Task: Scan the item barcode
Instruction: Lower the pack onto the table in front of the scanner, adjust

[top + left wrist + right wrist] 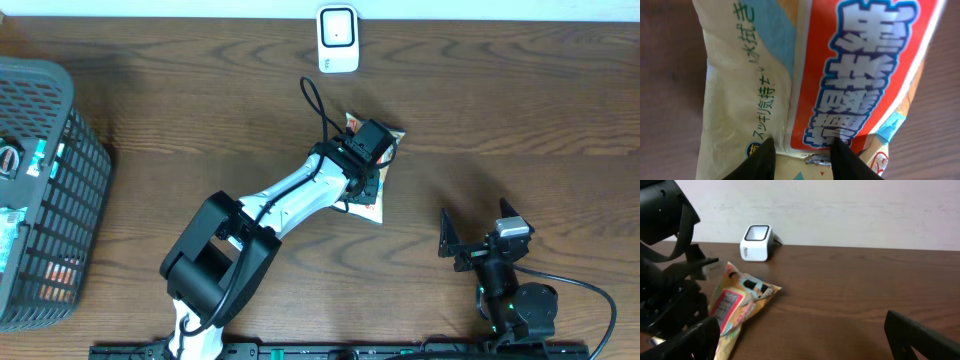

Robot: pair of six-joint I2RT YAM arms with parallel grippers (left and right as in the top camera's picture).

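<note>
The item is a snack packet point(367, 206) with red, yellow and light-blue print, at the middle of the wooden table. It fills the left wrist view point(805, 75) and shows at the left of the right wrist view point(735, 305). My left gripper point(368, 150) is over it. Both black fingertips point(765, 157) have a fold of the packet between them, but it is part open and not yet shut on the packet. No barcode shows. The white scanner point(338, 38) stands at the table's far edge, beyond the packet point(756, 242). My right gripper point(478, 230) is wide open and holds nothing point(802, 340).
A dark mesh basket point(45, 190) with several packaged goods stands at the left edge. The left arm point(665, 280) fills the left side of the right wrist view. A pale wall runs behind the scanner.
</note>
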